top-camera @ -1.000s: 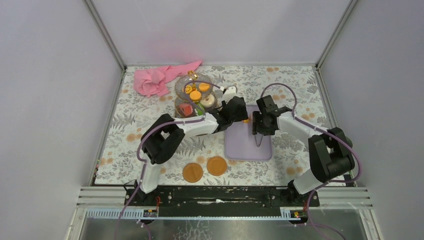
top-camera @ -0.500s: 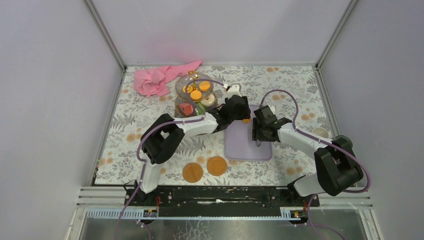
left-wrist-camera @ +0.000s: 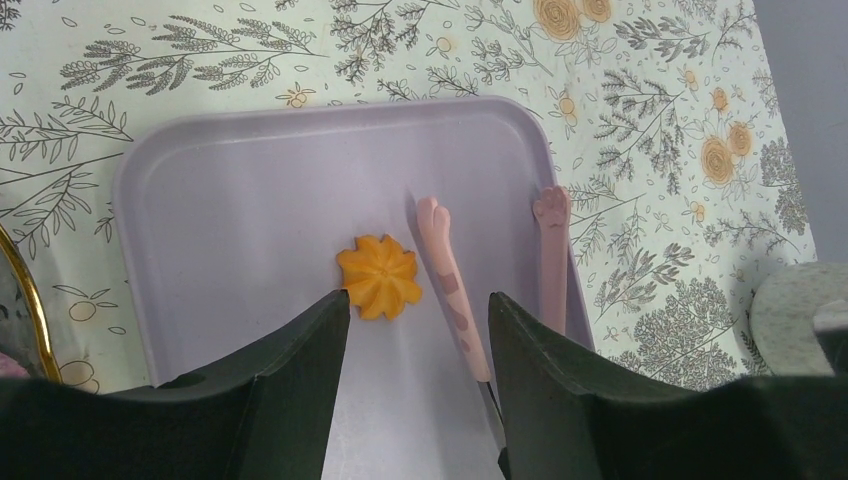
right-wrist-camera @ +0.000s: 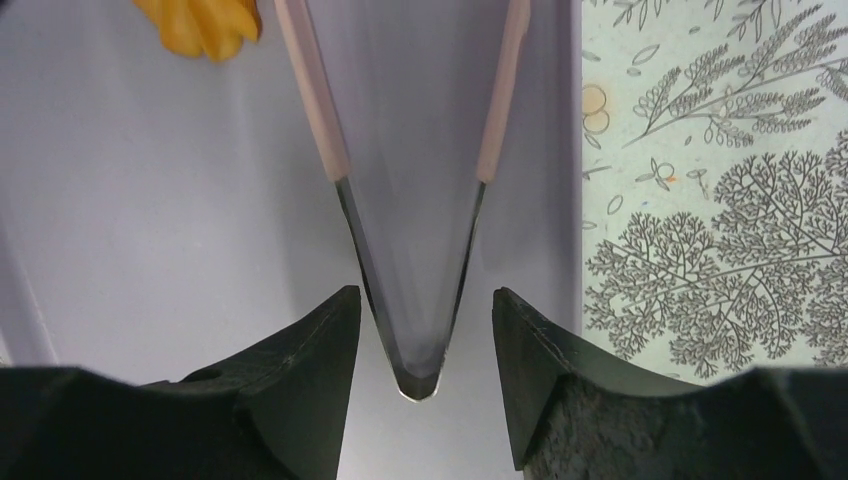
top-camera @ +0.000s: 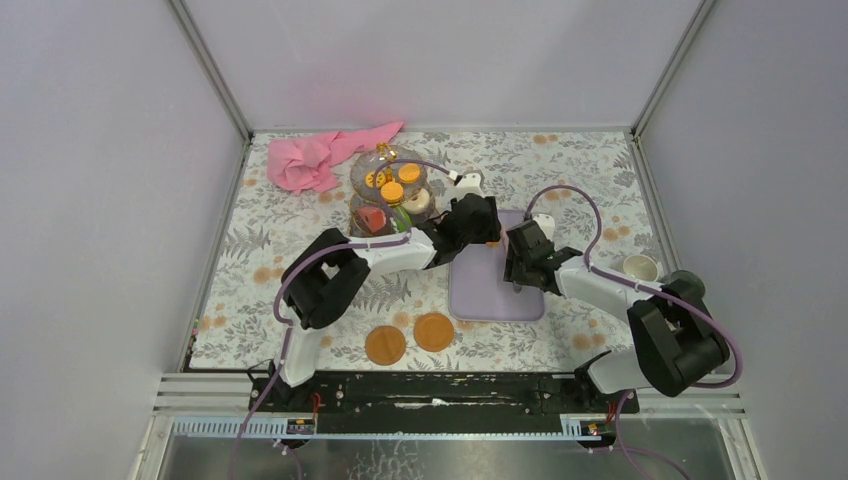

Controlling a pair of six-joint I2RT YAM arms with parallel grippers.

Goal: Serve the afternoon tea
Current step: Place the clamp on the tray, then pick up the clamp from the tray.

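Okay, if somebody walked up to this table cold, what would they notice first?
The lilac tray mid-table, where the left gripper hangs open by an orange biscuit and the right gripper sits open astride the hinge end of pink tongs. Back left, a tiered glass stand of pastries stands beside a pink cloth.

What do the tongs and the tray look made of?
The tongs: shiny metal at the bend, which mirrors the tray; matte pink sleeves on the arms, likely silicone. The tray: lilac, smooth, soft sheen, rounded rim, probably plastic.
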